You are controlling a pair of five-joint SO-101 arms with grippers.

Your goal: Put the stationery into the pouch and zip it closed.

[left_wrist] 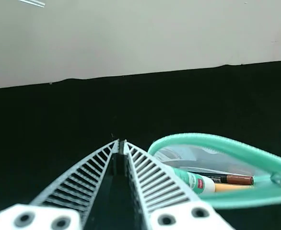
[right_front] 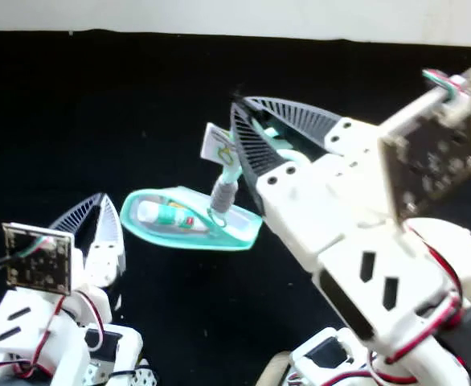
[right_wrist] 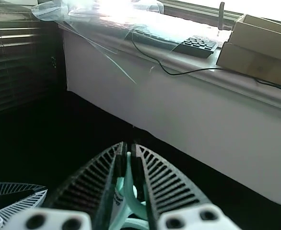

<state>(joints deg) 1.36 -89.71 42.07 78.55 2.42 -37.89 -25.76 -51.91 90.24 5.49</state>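
A teal pouch (right_front: 243,231) hangs open above the black table, its rim (left_wrist: 203,141) raised in an arch. Inside lie a white-and-green glue stick (right_front: 167,214) (left_wrist: 193,180), a brown-capped pen (left_wrist: 229,179) and an orange pencil (left_wrist: 227,188). A grey and teal pull piece (right_front: 223,191) with a white tag (right_front: 219,145) rises from the pouch's right end. My right gripper (right_front: 237,111) (right_wrist: 127,147) is above that end, shut on the teal piece (right_wrist: 125,184). My left gripper (right_front: 103,199) (left_wrist: 118,142) is just left of the pouch, shut and empty.
Black cloth covers the table up to a white wall (right_front: 219,16) at the back. Beyond the table's far side runs a white ledge (right_wrist: 188,100) carrying a keyboard (right_wrist: 198,45) and a cardboard box (right_wrist: 260,43).
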